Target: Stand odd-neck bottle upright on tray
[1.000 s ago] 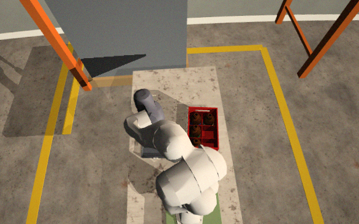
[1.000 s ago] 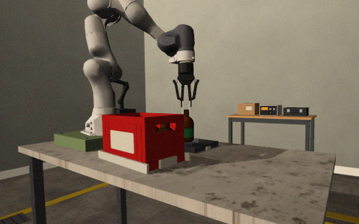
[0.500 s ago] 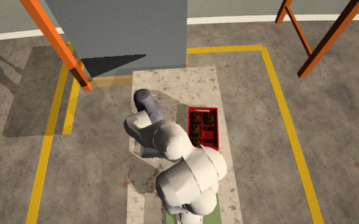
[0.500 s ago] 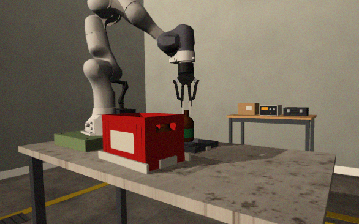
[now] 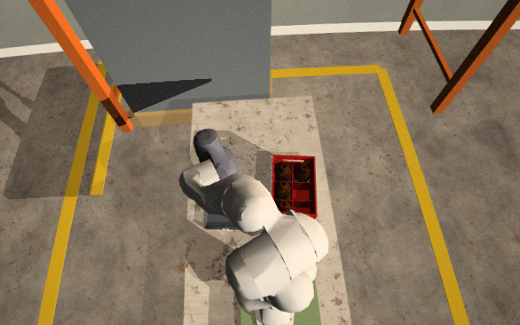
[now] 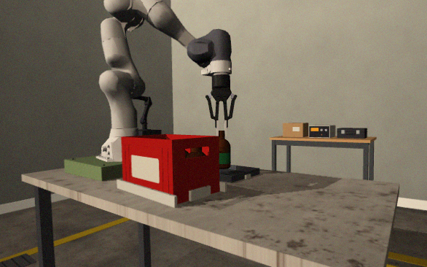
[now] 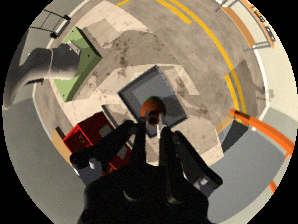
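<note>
End effector (image 6: 221, 126) on upright bottle (image 6: 224, 151) neck, above tray (image 6: 244, 171)

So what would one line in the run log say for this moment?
gripper: shut on bottle neck | bottle: upright over tray | crate: four bottles seen inside

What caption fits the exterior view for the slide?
Gripper shut on the neck of a brown bottle standing on the dark tray behind the red crate.
</note>
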Robot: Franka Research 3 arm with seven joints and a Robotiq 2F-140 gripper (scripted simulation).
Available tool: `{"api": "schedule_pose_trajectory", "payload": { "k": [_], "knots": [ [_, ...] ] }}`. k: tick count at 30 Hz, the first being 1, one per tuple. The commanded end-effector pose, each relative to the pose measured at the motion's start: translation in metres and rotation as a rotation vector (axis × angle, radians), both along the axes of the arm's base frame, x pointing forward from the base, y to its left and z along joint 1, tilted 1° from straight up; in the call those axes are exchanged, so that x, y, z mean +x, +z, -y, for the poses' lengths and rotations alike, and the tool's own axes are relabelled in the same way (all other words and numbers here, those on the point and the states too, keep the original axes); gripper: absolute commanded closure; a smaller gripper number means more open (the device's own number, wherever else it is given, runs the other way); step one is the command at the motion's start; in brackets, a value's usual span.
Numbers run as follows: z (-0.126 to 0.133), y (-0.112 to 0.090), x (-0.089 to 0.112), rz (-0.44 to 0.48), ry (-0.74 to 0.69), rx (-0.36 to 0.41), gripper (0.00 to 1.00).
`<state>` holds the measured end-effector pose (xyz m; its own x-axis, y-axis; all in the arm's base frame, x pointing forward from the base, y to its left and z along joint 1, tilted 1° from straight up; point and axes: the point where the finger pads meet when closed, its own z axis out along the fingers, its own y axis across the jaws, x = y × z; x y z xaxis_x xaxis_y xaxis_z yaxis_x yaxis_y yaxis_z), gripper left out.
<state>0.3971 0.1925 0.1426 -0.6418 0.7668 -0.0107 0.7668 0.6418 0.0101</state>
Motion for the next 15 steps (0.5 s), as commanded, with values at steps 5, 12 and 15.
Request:
{"api": "schedule_pose_trajectory", "payload": {
  "k": [5,12,15],
  "knots": [
    [0.0004,0.0001,0.0016,0.005,-0.002,0.000,0.90],
    [0.0012,-0.0004,0.0016,0.005,-0.002,0.000,0.90],
    [0.0017,-0.0006,0.0016,0.005,-0.002,0.000,0.90]
  ]
}}
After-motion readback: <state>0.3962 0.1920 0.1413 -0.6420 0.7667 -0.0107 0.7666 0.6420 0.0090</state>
